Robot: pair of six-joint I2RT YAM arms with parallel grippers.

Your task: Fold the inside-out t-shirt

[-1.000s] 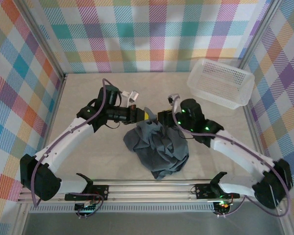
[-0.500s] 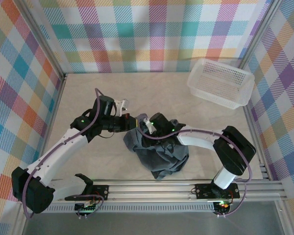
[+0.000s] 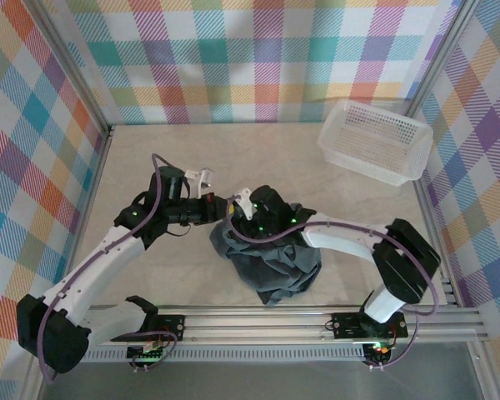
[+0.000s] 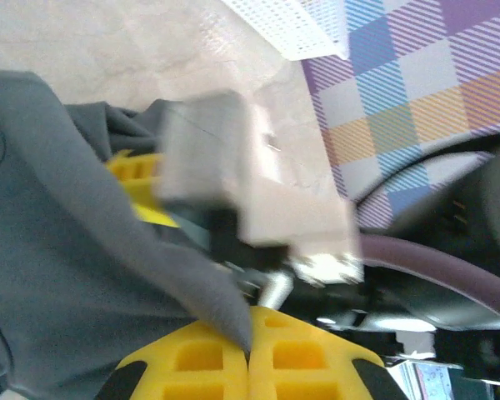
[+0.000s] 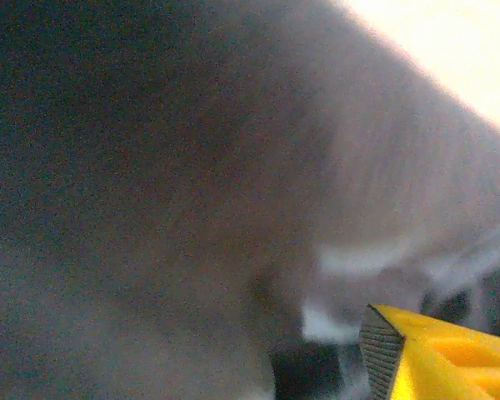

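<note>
The inside-out t-shirt (image 3: 271, 258) lies as a crumpled dark grey heap at the middle of the table. My left gripper (image 3: 221, 211) is at the heap's upper left corner. In the left wrist view its yellow jaws (image 4: 250, 325) are shut on a fold of the grey cloth (image 4: 75, 250). My right gripper (image 3: 237, 218) reaches across the heap from the right and meets the left one at that same corner. In the right wrist view blurred grey cloth (image 5: 167, 183) is pressed close to the camera. One yellow finger (image 5: 433, 358) stands far to the right, with a dark gap beside its pad.
A white mesh basket (image 3: 375, 140) stands at the back right, also seen as the basket (image 4: 287, 25) in the left wrist view. Checked walls close the table in on three sides. Bare tabletop (image 3: 150, 154) lies left of and behind the heap.
My right arm has swung left across the shirt to its upper left corner, and its jaws have spread apart. My left gripper has drawn slightly left and nearer, still pinching the cloth.
</note>
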